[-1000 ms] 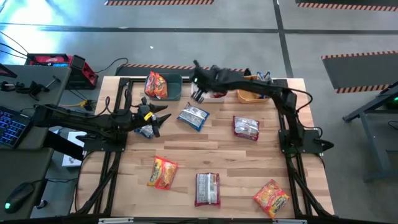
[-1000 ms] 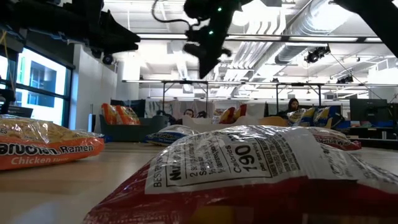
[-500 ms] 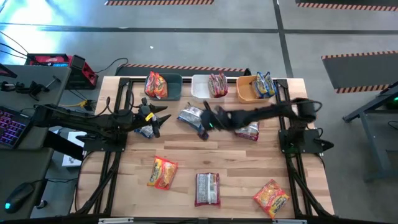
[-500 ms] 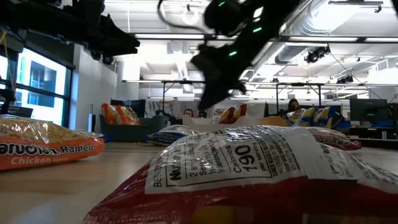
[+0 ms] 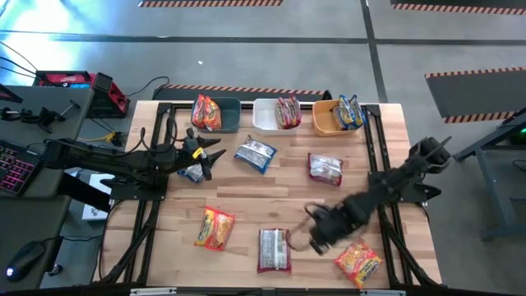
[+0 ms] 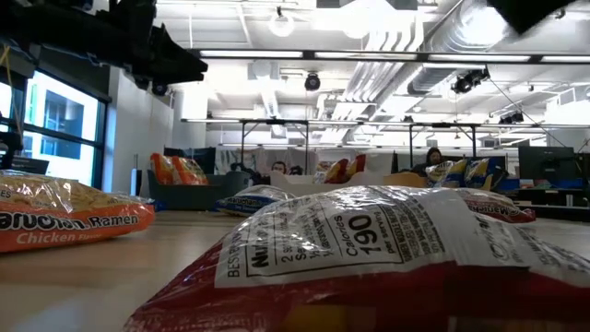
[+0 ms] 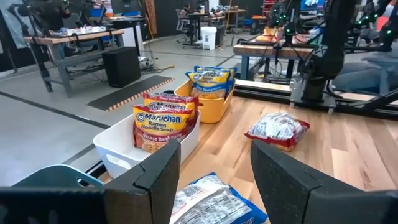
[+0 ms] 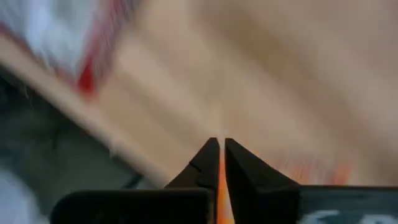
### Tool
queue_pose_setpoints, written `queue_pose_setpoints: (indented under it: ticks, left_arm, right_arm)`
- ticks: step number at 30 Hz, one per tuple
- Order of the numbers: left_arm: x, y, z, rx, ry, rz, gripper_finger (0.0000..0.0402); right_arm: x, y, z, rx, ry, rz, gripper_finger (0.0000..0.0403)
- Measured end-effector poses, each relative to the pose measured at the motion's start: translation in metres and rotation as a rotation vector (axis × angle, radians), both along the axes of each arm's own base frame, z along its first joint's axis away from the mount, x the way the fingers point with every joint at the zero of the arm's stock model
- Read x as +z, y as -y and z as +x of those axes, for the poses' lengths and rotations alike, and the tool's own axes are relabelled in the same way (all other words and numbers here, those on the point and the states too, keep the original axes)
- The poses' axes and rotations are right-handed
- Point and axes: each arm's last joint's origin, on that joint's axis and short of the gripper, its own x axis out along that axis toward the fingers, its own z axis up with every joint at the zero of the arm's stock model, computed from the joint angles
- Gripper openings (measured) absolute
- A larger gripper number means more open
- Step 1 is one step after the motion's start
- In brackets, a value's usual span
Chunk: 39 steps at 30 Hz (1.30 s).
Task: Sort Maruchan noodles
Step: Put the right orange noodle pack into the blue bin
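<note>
My right end effector (image 5: 316,241), fingers together and empty, hangs low between the maroon packet (image 5: 274,249) at 6 o'clock and the orange packet (image 5: 359,260) at 5. My left end effector (image 5: 210,155), fingers apart, waits at 9, holding nothing. Sorted packets fill the bins (image 5: 276,125) at 12.

Orange-red packet (image 5: 214,227), white-maroon packet (image 5: 274,249), blue-white packet (image 5: 256,154); dark-green bin (image 5: 228,114), white bin (image 5: 265,116), orange bin (image 5: 325,122).
</note>
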Motion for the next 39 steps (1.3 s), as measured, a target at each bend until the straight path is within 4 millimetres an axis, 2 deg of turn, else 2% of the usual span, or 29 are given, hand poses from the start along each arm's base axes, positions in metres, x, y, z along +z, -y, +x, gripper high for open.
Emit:
queue_pose_setpoints:
  ticks: [3,7,9,12,16,19,21,28,33,39]
  left_arm:
    - [0.000,0.000,0.000,0.000,0.001,-0.001,0.0184]
    - [-0.001,0.001,0.002,-0.022,0.000,-0.010,0.0184]
    - [-0.002,0.001,0.003,-0.026,-0.004,-0.011,0.0184]
    - [-0.003,0.001,0.003,-0.027,-0.010,-0.010,0.0184]
    - [-0.003,0.001,0.003,-0.027,-0.009,-0.010,0.0184]
    - [-0.003,0.001,0.003,-0.027,-0.010,-0.011,0.0184]
    - [-0.003,0.001,0.004,-0.028,-0.010,-0.012,0.0184]
    - [-0.003,0.001,0.004,-0.028,-0.005,-0.025,0.0184]
    - [-0.003,0.001,0.004,-0.028,-0.005,-0.025,0.0184]
    - [-0.003,0.001,0.004,-0.028,-0.005,-0.025,0.0184]
  right_arm:
    - [0.007,-0.030,-0.021,-0.125,-0.148,0.109,0.0047]
    - [0.007,-0.060,-0.051,-0.373,-0.348,0.133,0.0112]
    - [0.003,-0.072,-0.065,-0.469,-0.388,0.126,0.0142]
    - [-0.004,-0.082,-0.074,-0.457,-0.415,0.127,0.0175]
    - [-0.016,-0.076,-0.074,-0.485,-0.425,0.015,0.0187]
    - [-0.021,-0.073,-0.076,-0.492,-0.401,-0.072,0.0171]
    - [-0.026,-0.071,-0.076,-0.485,-0.372,-0.131,0.0147]
    - [-0.050,-0.072,-0.068,-0.417,-0.374,-0.238,0.0015]
    - [-0.064,-0.073,-0.058,-0.381,-0.376,-0.238,0.0018]
    - [-0.080,-0.073,-0.047,-0.328,-0.376,-0.247,0.0004]
